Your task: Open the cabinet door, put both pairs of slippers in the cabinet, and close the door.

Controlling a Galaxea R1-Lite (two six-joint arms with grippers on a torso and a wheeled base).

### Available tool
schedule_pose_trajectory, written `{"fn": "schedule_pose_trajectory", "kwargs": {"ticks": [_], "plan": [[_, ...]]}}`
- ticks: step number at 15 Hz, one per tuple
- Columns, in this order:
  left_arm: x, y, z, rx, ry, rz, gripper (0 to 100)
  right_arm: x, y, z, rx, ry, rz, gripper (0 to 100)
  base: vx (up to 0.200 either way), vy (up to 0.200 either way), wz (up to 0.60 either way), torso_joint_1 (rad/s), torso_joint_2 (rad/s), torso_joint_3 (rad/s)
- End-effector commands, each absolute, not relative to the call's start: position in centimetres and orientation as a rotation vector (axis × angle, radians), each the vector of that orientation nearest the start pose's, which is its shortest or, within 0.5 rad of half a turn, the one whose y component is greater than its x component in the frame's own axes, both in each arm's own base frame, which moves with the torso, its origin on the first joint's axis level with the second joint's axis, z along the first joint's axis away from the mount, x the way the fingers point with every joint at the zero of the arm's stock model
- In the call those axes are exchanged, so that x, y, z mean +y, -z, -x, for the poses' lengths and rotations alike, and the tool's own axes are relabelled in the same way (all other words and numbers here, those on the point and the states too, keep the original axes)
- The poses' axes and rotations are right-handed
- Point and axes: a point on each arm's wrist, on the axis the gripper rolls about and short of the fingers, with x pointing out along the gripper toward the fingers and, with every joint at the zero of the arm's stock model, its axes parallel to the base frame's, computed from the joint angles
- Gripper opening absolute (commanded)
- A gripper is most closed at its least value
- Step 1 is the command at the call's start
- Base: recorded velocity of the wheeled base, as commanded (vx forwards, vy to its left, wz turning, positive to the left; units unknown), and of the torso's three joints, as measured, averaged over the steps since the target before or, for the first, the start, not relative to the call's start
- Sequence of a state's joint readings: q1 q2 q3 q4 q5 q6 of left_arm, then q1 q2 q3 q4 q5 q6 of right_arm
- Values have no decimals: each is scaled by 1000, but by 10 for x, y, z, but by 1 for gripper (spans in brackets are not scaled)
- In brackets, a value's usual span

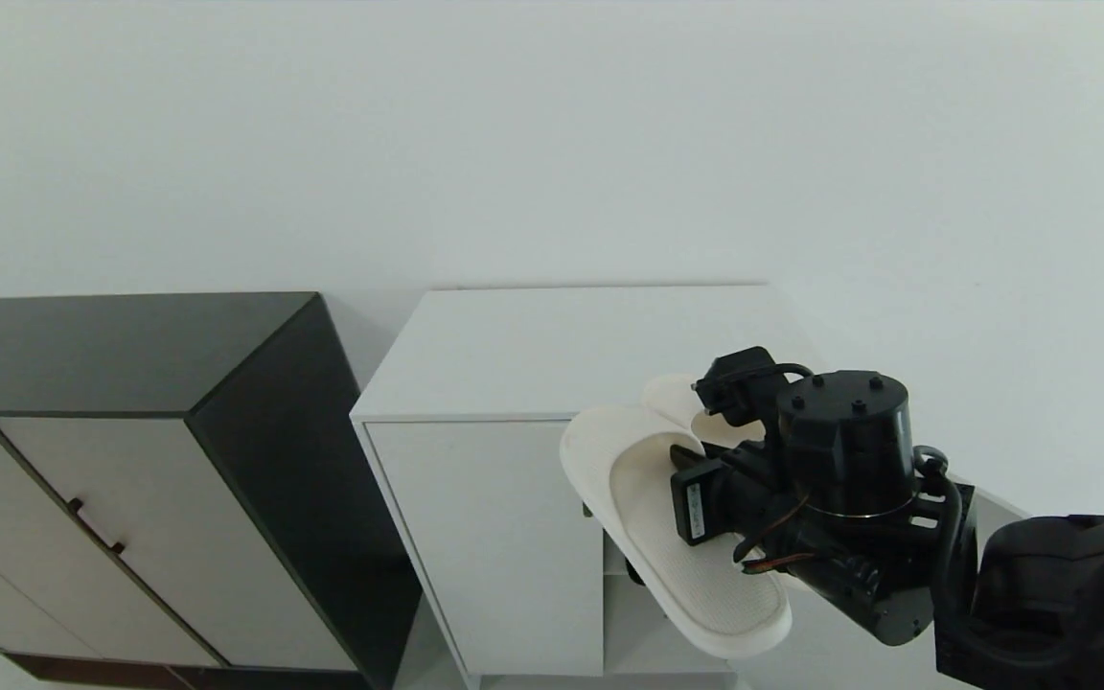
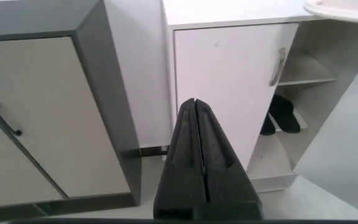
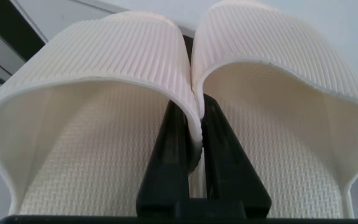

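Cream slippers (image 1: 681, 546) are held as a pair in the air by the right gripper (image 3: 194, 127), in front of the white cabinet (image 1: 562, 345) and just below its top edge. The adjoining side walls of the two slippers are pinched together between the gripper's fingers (image 3: 166, 155). In the head view the slippers are seen tilted. One overlaps the cabinet's closed door (image 2: 229, 81), and the other is partly hidden behind the arm. The right side of the cabinet is shown open, with a shelf (image 2: 297, 71) exposed. Black slippers (image 2: 283, 115) are set side by side on a lower level inside. A metal handle (image 2: 278, 66) is fixed upright at the closed door's inner edge. The left gripper (image 2: 196, 106) is pointed toward the closed door, its fingers pressed together with nothing between them. A dark cabinet (image 1: 111, 350) with pale doors is placed just beside the white one, against a plain wall (image 1: 552, 125).
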State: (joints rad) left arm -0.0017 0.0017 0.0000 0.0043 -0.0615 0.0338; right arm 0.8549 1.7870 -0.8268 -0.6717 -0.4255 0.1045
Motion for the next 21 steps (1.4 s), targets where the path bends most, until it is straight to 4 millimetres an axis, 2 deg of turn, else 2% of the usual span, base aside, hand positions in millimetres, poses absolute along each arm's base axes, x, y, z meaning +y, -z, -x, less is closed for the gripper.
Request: {"fn": "schedule_pose_trajectory", "kwargs": {"ticks": [1,4,8,21], "plan": [[-1,-75,23,5,63,-34,0,237,-166,-218,252,-414,70,0,0,-200,0,7,7,2],[-1,-75,23,5,63,-32,0,235,-167,-213,251,-424,71,0,0,-200,0,5,4,2],[-1,-75,23,5,63,-32,0,234,-173,-202,241,-454,65,0,0,0,0,0,0,0],[-1,-75,23,5,63,-32,0,230,-162,-194,274,-497,102,0,0,0,0,-19,38,23]]}}
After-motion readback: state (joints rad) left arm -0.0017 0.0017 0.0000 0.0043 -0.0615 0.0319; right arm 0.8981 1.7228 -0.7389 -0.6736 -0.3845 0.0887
